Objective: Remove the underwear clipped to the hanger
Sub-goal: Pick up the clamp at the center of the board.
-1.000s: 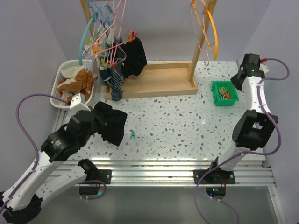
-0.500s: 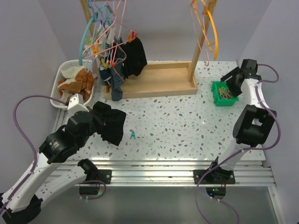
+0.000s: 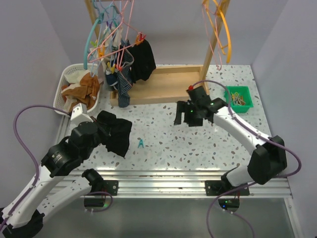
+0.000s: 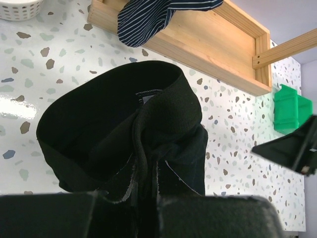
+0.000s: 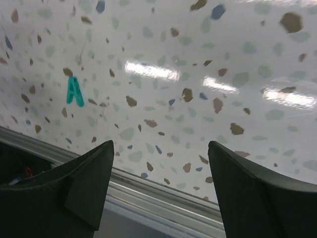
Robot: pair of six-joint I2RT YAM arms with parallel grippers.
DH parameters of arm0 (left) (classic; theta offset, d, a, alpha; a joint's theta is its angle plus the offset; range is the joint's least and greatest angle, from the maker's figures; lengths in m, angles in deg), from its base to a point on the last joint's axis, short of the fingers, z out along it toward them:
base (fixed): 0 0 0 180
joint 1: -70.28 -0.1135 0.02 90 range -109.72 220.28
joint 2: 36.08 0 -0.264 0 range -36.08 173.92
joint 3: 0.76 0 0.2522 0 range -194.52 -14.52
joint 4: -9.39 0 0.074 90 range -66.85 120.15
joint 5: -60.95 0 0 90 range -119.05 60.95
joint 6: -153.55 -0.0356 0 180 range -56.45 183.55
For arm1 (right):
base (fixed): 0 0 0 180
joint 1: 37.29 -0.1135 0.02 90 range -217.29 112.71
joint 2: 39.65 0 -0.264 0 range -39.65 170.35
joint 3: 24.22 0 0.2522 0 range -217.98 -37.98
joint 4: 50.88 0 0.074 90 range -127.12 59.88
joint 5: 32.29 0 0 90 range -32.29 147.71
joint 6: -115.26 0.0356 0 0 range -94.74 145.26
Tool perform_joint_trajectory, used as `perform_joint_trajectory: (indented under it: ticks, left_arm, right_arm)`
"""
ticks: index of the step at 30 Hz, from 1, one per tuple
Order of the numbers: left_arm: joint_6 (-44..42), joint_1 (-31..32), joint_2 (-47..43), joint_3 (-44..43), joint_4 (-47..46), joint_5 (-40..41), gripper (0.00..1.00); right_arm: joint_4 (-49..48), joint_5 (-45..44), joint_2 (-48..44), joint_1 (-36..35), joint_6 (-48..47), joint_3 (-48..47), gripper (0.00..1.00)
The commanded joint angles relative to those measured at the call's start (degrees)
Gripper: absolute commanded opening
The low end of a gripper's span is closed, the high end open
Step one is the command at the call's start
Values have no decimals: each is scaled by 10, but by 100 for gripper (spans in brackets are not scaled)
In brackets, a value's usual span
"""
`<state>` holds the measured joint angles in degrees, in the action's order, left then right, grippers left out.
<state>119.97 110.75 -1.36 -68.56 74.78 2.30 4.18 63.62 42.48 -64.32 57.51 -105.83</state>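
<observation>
Speckled terrazzo tabletop (image 3: 198, 144) | my left tool (image 4: 146, 198) pinches limp black underwear (image 4: 109, 119) | right tool (image 5: 161, 148) spread apart | white basket (image 3: 60, 91) holds orange-brown cloth (image 3: 85, 87) | green bin (image 3: 247, 105) holds clips (image 3: 238, 99)

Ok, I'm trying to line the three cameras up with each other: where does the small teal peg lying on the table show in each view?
Top external: teal peg lies left of centre, just right of the black underwear.
Left wrist: not in it.
Right wrist: the peg is at upper left.
Shared landmark: the speckled tabletop, seen in all three.
</observation>
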Motion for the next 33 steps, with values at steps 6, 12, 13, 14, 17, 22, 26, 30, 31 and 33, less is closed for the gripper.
perform_joint_trajectory:
  ticks: [6, 12, 13, 14, 17, 22, 26, 30, 31, 33]
  left_arm:
    - [20, -2, -26, -12, 17, 20, 0]
    - [41, -2, -59, -3, 43, 21, 0]
    - [44, -2, -66, -1, 47, 21, 0]
    - [47, -2, -69, -1, 52, 21, 0]
    - [52, -2, -76, -3, 60, 22, 0]
    - [55, -2, -84, -7, 72, 30, 0]
    - [55, -2, -90, -7, 79, 34, 0]
    - [55, -2, -89, -9, 81, 36, 0]
    - [55, -2, -88, -8, 80, 36, 0]
    - [53, -2, -87, -7, 79, 35, 0]
  right_arm:
    - [36, -71, 139, -199, 58, -89, 82]
    - [72, -115, 266, -271, 95, -227, 82]
    - [78, -112, 295, -275, 98, -255, 82]
    - [81, -113, 311, -285, 105, -269, 82]
    - [105, -116, 362, -296, 116, -320, 81]
    - [135, -134, 411, -302, 142, -360, 80]
    - [109, -101, 438, -304, 139, -370, 75]
    - [107, -91, 459, -306, 142, -389, 70]
    - [104, -85, 461, -306, 142, -394, 68]
    - [103, -86, 463, -308, 145, -396, 68]
